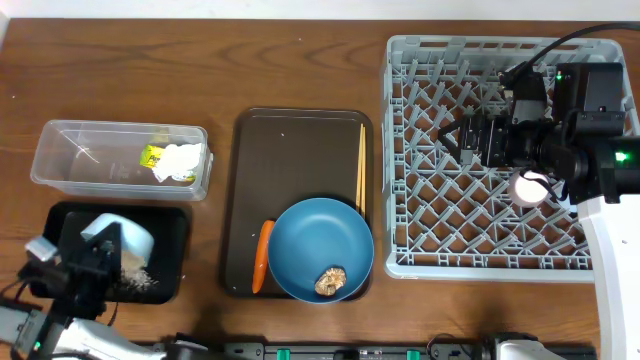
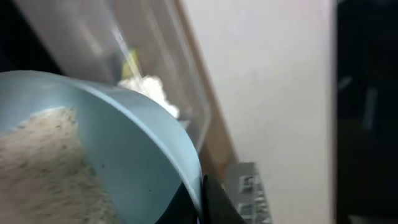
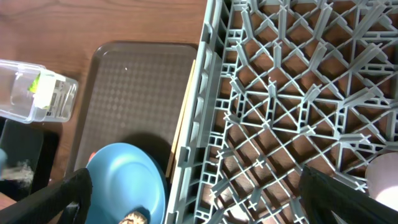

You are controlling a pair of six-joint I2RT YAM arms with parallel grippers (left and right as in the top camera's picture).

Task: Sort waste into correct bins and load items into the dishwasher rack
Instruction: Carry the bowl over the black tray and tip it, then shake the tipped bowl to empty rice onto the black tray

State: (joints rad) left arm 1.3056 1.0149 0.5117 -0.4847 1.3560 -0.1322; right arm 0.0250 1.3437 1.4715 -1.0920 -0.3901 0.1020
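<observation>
Left gripper: pinching small light-blue cup by rim
Handling: probably light, stiff, slick
Right gripper: hanging spread, at right

Showing matte black on right gripper fingers and both wrist housings, white shells on the links behind. Glowing green at two lights on right arm; trailing a black cable from it.

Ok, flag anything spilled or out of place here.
Rice grains lie scattered in the black tray, by the tipped light-blue cup. A carrot lies loose on the brown serving tray, beside the blue plate.
</observation>
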